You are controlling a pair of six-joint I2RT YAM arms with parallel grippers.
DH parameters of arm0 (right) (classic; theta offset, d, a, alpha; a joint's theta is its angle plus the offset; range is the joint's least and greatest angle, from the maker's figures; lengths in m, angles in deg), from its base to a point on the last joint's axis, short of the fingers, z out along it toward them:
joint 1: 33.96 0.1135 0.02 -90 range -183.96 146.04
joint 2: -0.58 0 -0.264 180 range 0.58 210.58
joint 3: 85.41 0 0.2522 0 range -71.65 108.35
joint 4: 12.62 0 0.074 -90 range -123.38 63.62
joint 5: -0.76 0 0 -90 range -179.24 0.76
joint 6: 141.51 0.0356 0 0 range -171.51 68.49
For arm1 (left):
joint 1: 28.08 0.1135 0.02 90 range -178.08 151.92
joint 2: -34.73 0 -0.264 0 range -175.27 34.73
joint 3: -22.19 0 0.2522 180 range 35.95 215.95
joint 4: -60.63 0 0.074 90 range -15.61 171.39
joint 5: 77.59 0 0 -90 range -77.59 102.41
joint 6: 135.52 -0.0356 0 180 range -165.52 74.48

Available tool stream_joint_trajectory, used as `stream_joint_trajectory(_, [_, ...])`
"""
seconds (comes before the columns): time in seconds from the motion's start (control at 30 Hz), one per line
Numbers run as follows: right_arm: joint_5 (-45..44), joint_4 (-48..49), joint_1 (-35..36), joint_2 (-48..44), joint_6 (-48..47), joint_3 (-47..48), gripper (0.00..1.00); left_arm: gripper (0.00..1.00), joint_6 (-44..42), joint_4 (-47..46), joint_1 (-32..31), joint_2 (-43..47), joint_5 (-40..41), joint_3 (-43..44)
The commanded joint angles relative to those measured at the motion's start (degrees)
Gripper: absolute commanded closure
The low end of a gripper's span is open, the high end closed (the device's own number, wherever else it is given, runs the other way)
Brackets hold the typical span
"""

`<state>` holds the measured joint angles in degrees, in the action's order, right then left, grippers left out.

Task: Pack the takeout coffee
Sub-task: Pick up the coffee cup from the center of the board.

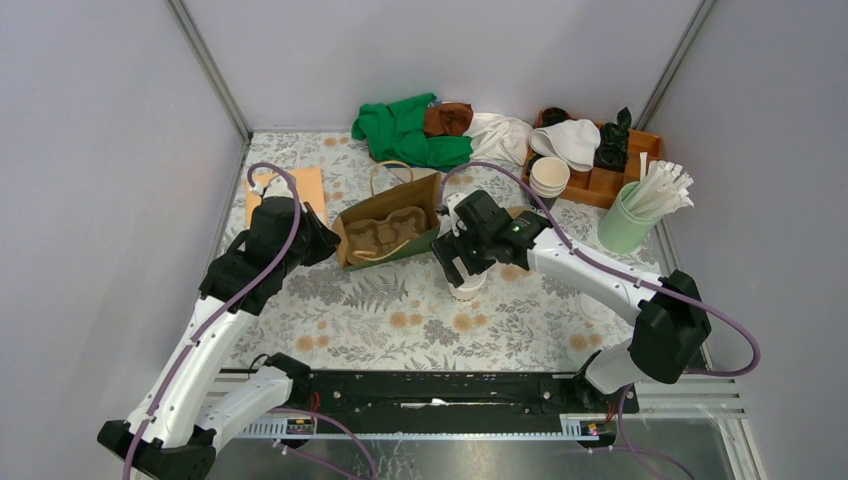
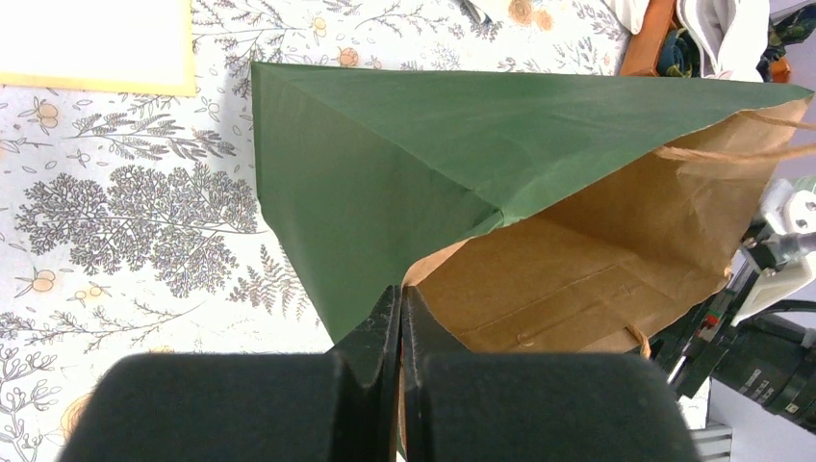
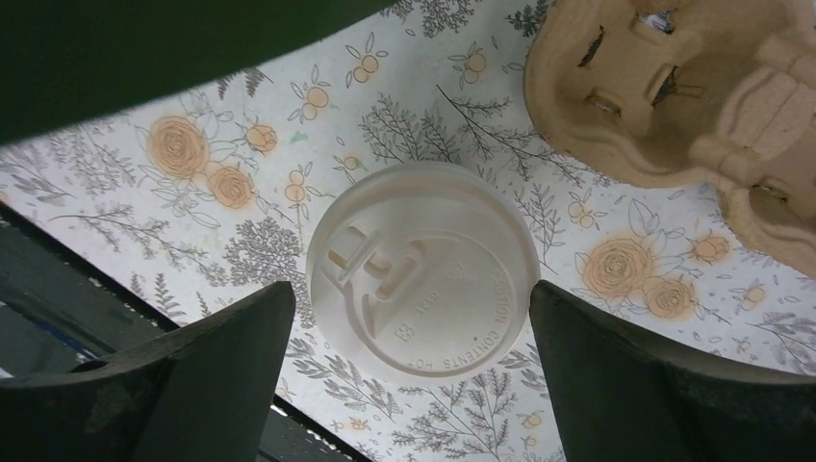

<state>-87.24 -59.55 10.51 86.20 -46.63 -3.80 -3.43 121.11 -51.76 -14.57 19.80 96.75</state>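
Green outside and kraft-brown inside, the paper bag (image 1: 385, 232) lies open on the floral bench (image 1: 420, 320), its mouth turned upward. The left wrist view shows its brown lining and a twisted cord handle; the top view shows a moulded-pulp cup carrier lying in it. The left gripper (image 2: 399, 313) has its fingers clenched on the bag's rim.

At the back right a wooden tray (image 1: 610, 185) is split into compartments. One holds a stack of lidless paper cups (image 1: 549, 176); others hold white and dark items too small to name. Just beside the tray, a pale green cup (image 1: 622, 225) stands filled with white straws (image 1: 662, 187).

The takeout coffee (image 3: 421, 279) stands upright on the bench, between the bag's mouth and another moulded-pulp cup carrier (image 3: 693, 106), near both. Its round white lid has a raised sip tab and embossed lettering along the rim, and the lid sits level on the cup. The right gripper (image 3: 406, 294) is directly above it, fingers released and spread wide, one on each side of the lid. Whether they touch it I cannot tell.
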Motion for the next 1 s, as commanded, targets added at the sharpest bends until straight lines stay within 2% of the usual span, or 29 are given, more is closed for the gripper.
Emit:
stream_joint_trajectory(0.0, [-7.15,-1.59,1.89,0.38,-1.74,1.97,0.0,1.0,-0.95,-1.1,0.04,-0.48,1.11,2.62])
stream_joint_trajectory(0.23, [-10.7,-2.16,2.62,0.47,-2.04,2.28,0.0,1.0,-1.08,-1.19,0.04,-0.93,1.37,3.18])
stream_joint_trajectory(0.8, [-5.69,-1.83,2.81,1.13,0.3,1.41,0.0,1.0,-1.22,-1.17,0.04,-0.75,1.15,3.1])
stream_joint_trajectory(0.97, [-5.36,-1.56,2.8,-0.29,1.99,0.53,0.1,1.0,-1.13,-1.41,0.04,-0.99,0.76,3.03])
